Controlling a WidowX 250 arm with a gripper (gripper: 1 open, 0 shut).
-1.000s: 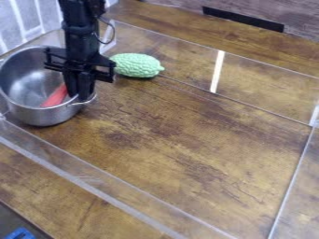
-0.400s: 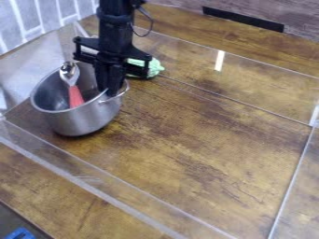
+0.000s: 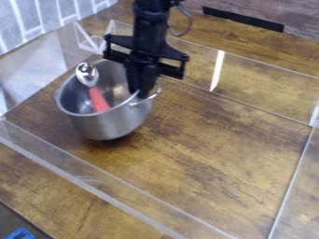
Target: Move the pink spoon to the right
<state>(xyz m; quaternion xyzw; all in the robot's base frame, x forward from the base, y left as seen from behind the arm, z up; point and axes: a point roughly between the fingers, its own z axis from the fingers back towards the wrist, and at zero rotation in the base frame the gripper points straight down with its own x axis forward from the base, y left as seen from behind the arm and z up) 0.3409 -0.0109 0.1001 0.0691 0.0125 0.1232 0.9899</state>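
The pink spoon (image 3: 95, 93) lies inside the round steel pot (image 3: 115, 125), its silver bowl resting up against the pot's far left rim and its pink handle slanting down into the pot. My gripper (image 3: 145, 91) points straight down over the pot's right rim and is shut on that rim, not on the spoon. The pot looks tilted and lifted off the wooden table, left of the middle. The green vegetable is hidden behind the arm.
Clear plastic walls (image 3: 75, 154) fence the wooden table (image 3: 212, 140) along the front and left. A bright reflective strip (image 3: 218, 71) stands at the back right. A dark slot (image 3: 244, 16) runs along the far edge.
The gripper has travelled right and a little up, and the steel pot with the spoon in it came along from the left edge. The green vegetable has gone out of sight behind the arm.
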